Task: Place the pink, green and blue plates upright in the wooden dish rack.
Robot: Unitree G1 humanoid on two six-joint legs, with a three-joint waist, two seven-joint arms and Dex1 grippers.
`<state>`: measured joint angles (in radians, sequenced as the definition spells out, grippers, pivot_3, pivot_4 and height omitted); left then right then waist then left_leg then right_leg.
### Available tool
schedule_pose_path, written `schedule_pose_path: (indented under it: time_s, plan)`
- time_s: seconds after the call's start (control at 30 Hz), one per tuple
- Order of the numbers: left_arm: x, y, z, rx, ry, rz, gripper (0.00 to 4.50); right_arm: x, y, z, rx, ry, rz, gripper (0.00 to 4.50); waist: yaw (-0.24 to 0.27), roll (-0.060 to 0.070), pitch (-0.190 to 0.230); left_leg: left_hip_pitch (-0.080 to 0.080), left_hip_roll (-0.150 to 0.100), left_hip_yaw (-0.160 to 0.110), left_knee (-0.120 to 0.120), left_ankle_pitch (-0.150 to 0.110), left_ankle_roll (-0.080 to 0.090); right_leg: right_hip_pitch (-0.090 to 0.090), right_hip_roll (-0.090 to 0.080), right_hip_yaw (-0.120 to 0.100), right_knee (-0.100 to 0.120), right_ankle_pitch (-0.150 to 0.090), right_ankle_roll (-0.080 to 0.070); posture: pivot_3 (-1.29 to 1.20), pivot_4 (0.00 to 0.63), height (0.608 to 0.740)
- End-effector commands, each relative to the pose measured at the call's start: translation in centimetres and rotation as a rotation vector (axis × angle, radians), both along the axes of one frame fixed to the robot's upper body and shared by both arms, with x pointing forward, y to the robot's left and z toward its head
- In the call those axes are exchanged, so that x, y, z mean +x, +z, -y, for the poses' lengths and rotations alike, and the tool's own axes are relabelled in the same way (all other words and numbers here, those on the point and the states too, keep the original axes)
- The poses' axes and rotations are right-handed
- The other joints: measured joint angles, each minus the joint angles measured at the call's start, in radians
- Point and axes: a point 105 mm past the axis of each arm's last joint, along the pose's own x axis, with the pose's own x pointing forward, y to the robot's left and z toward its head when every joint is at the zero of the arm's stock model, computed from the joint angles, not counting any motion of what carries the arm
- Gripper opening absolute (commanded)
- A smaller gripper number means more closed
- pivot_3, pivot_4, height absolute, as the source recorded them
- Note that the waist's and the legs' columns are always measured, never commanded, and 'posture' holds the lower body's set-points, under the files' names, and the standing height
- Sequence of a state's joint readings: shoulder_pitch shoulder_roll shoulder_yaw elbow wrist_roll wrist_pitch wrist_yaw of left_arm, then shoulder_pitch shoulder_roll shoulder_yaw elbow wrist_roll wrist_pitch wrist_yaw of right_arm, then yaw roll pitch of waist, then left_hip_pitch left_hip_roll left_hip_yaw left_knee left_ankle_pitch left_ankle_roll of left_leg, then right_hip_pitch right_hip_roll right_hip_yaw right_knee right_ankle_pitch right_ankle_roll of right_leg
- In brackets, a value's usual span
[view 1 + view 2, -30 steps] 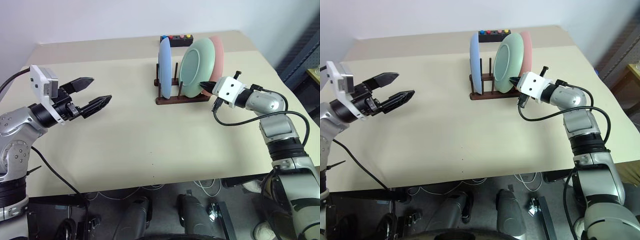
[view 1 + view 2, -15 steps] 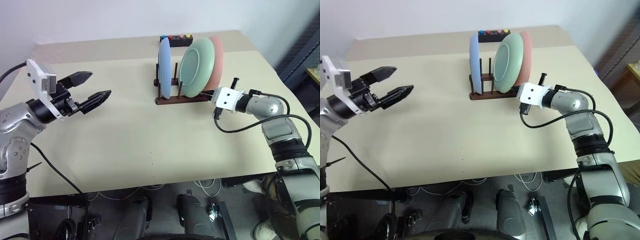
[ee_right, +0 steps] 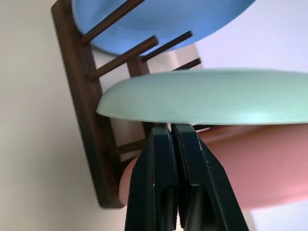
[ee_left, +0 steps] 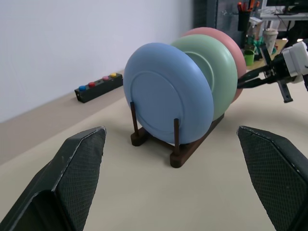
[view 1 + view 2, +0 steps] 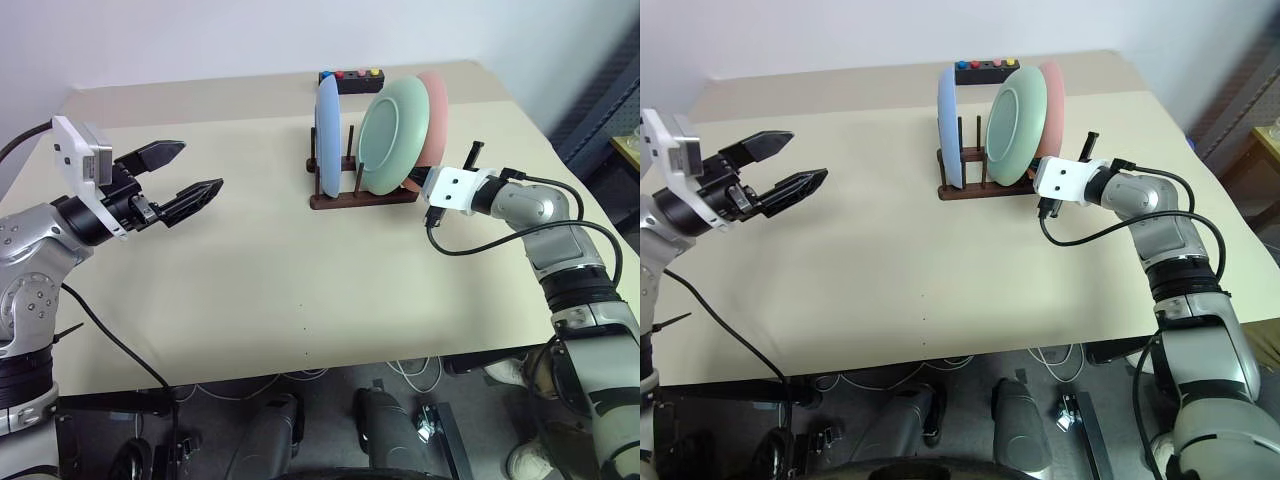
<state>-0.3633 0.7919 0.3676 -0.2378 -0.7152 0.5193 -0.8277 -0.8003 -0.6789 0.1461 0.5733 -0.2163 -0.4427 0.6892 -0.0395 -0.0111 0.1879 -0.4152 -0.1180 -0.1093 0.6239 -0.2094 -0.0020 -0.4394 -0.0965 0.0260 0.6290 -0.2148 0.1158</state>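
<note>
right claw (image 3: 171, 132) lower beside green plate (image 5: 393, 135) (fingers pressed together, empty), left claw (image 5: 185, 176) spread wide

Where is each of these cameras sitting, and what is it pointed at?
Left and right eye: on the head, looking down at the table, both arms showing.
Left wrist: looks between open left gripper jaws at the rack of plates.
Right wrist: shut right gripper pressed under the green plate.
All share the blue plate.

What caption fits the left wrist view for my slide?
Blue plate, green plate and pink plate upright in the wooden dish rack, framed by the open left gripper.
</note>
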Motion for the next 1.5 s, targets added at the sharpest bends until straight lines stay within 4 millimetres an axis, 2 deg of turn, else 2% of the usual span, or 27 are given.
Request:
schedule_pose_path:
  time_s: [0.03, 0.53, 0.73, 0.77, 0.83, 0.93, 1.07, 1.17, 1.2, 1.27, 1.33, 1.4, 1.5]
  plan:
    - [-0.5, 1.0, -0.1, 0.009, 0.001, 0.045, 4.5, -0.3, 3.3, -0.6, 0.084, 0.033, 0.075, 0.06, 0.0, 0.0, 0.0, 0.0, 0.0, 0.0, 0.0, 0.0, 0.0, 0.0, 0.0, 0.0, 0.0, 0.0, 0.0, 0.0, 0.15, 0.74]
    - [-0.5, 0.6, -0.3, 0.008, 0.006, 0.033, 4.5, -0.6, 7.2, -2.8, 0.145, 0.107, 0.181, 0.06, -0.001, 0.0, 0.0, 0.0, 0.0, 0.0, 0.0, 0.0, 0.0, 0.0, 0.0, 0.0, 0.0, 0.0, 0.0, 0.0, 0.15, 0.74]
    - [-0.6, 0.6, -0.4, 0.008, 0.007, 0.031, 4.5, -0.5, 8.4, -2.5, 0.185, 0.087, 0.218, 0.06, -0.001, 0.0, 0.0, 0.0, 0.0, 0.0, 0.0, 0.0, 0.0, 0.0, 0.0, 0.0, 0.0, 0.0, 0.0, 0.0, 0.15, 0.74]
    - [-0.6, 0.6, -0.4, 0.008, 0.007, 0.03, 4.5, -0.5, 9.2, -2.4, 0.241, 0.082, 0.223, 0.06, 0.0, 0.0, 0.0, 0.0, 0.0, 0.0, 0.0, 0.0, 0.0, 0.0, 0.0, 0.0, 0.0, 0.0, 0.0, 0.0, 0.15, 0.74]
    - [-0.6, 0.6, -0.5, 0.009, 0.008, 0.028, 4.5, -0.6, 11.7, -1.9, 0.472, 0.091, 0.204, 0.06, -0.002, 0.0, 0.0, 0.0, 0.0, 0.0, 0.0, 0.0, 0.0, 0.0, 0.0, 0.0, 0.0, 0.0, 0.0, 0.0, 0.15, 0.74]
    - [-0.5, 0.7, -0.6, 0.011, 0.008, 0.029, 4.5, -1.3, 14.3, -1.6, 0.787, 0.189, 0.084, 0.06, -0.002, 0.0, 0.0, 0.0, 0.0, 0.0, -0.001, 0.0, 0.0, 0.0, 0.0, 0.0, 0.0, 0.0, 0.0, 0.0, 0.15, 0.74]
    - [-0.4, 0.8, -0.6, 0.024, 0.009, 0.033, 4.5, -3.0, 16.2, -1.8, 1.013, 0.347, -0.062, 0.06, 0.001, 0.0, 0.0, 0.0, 0.001, -0.001, -0.001, -0.002, 0.004, 0.0, 0.0, 0.0, 0.0, 0.0, 0.0, 0.0, 0.15, 0.74]
    - [-0.4, 0.9, -0.6, 0.027, 0.004, 0.032, 4.5, -4.2, 16.4, -2.2, 1.088, 0.458, -0.193, 0.06, 0.004, 0.0, 0.0, 0.0, 0.0, -0.001, 0.0, -0.002, 0.004, 0.0, 0.0, 0.0, 0.0, 0.0, 0.0, 0.0, 0.15, 0.74]
    - [-0.5, 1.0, -0.7, 0.03, 0.004, 0.028, 4.5, -5.4, 15.6, -3.0, 1.073, 0.547, -0.327, 0.43, 0.003, 0.0, 0.0, 0.0, 0.0, -0.001, 0.0, -0.002, 0.004, 0.0, 0.0, 0.0, 0.0, 0.0, 0.0, 0.0, 0.15, 0.74]
    - [-0.7, 1.0, -0.9, 0.041, 0.007, 0.019, 4.5, -8.5, 13.2, -4.7, 0.928, 0.688, -0.565, 0.93, 0.008, 0.0, 0.0, 0.0, 0.0, -0.002, -0.001, -0.003, 0.004, 0.0, 0.0, 0.0, 0.0, 0.0, 0.0, 0.0, 0.15, 0.74]
    - [-1.1, 0.9, -1.2, 0.059, 0.005, 0.004, 4.5, -10.8, 9.9, -5.2, 0.779, 0.703, -0.809, 1.93, 0.016, 0.0, 0.0, 0.0, 0.001, -0.002, -0.001, -0.003, 0.005, 0.0, 0.0, -0.001, -0.001, 0.0, 0.0, 0.0, 0.15, 0.74]
    - [-1.6, 0.9, -1.3, 0.076, -0.001, -0.008, 4.5, -11.6, 8.0, -4.8, 0.706, 0.668, -0.902, 2.84, 0.019, 0.0, 0.0, 0.0, 0.001, -0.001, 0.0, -0.004, 0.005, 0.0, -0.001, 0.0, -0.001, 0.0, 0.0, 0.0, 0.15, 0.74]
    - [-2.5, 0.1, -1.3, 0.104, -0.009, -0.041, 4.5, -11.5, 7.3, -4.8, 0.701, 0.657, -0.927, 4.32, 0.017, 0.0, 0.0, 0.0, 0.002, 0.001, 0.002, -0.004, 0.005, 0.0, -0.001, 0.0, 0.0, 0.0, -0.001, 0.0, 0.15, 0.74]
